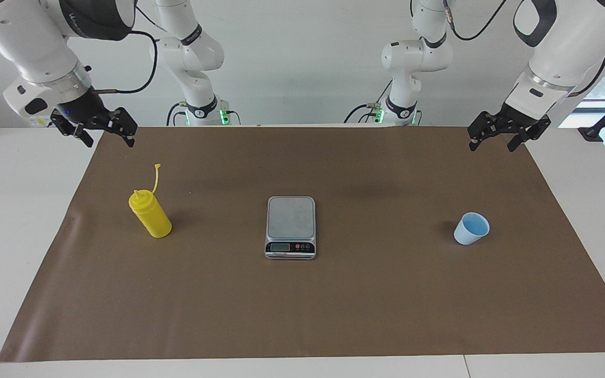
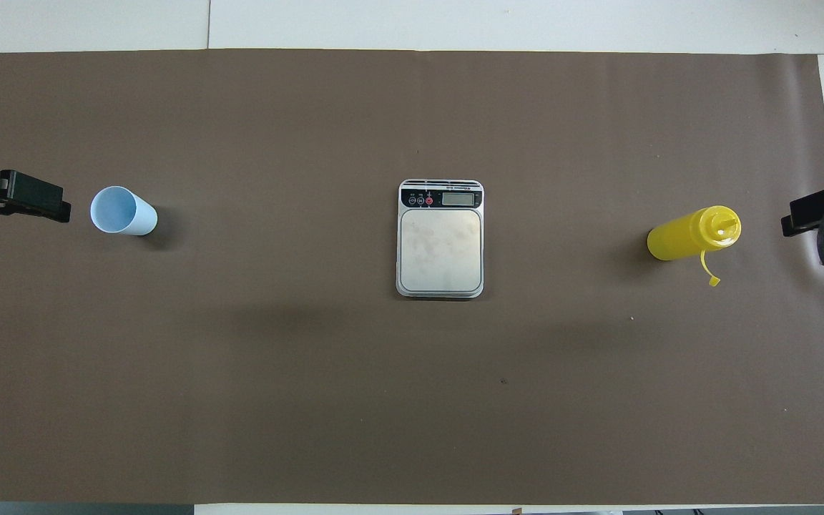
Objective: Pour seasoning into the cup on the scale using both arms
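Both black claws, left gripper (image 1: 496,137) and right gripper (image 1: 104,135), open, empty above matte brown mat (image 1: 334,315).

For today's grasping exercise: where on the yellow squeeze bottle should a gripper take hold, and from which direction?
Probably the seasoning bottle by its round mid-body, from the side. It stands upright on the mat, and its cone nozzle and loose cap strap leave little to hold from above. The open right gripper is at its end of the table.

Yellow bottle (image 1: 149,214), grey scale (image 1: 290,227), light-blue cup (image 1: 471,228), all upright, well apart on brown mat (image 1: 334,315).
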Robot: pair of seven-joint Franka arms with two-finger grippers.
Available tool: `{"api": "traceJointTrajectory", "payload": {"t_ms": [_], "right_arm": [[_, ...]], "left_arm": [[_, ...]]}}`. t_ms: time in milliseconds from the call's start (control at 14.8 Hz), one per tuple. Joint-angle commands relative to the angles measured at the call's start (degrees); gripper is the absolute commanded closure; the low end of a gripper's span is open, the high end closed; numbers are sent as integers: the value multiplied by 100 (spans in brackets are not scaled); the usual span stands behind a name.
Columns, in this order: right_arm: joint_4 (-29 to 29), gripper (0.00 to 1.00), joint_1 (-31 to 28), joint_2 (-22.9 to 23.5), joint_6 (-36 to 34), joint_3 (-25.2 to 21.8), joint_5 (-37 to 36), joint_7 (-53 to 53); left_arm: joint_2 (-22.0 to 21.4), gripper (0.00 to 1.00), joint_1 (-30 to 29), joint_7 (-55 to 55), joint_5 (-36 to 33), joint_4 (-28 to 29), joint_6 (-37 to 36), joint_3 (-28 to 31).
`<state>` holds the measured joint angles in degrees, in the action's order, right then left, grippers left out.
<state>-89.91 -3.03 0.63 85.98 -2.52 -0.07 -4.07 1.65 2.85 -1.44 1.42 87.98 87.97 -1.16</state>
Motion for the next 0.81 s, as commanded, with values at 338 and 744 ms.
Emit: {"api": "traceJointTrajectory", "payload": {"t_ms": [338, 744], "right_arm": [[-52, 0, -39, -72, -28, 67, -46, -85], [-44, 0, -39, -63, 138, 58, -46, -76]], "left_arm": [[-138, 0, 102, -58, 51, 123, -139, 89], [-200, 0, 41, -128, 51, 491, 517, 98]]}}
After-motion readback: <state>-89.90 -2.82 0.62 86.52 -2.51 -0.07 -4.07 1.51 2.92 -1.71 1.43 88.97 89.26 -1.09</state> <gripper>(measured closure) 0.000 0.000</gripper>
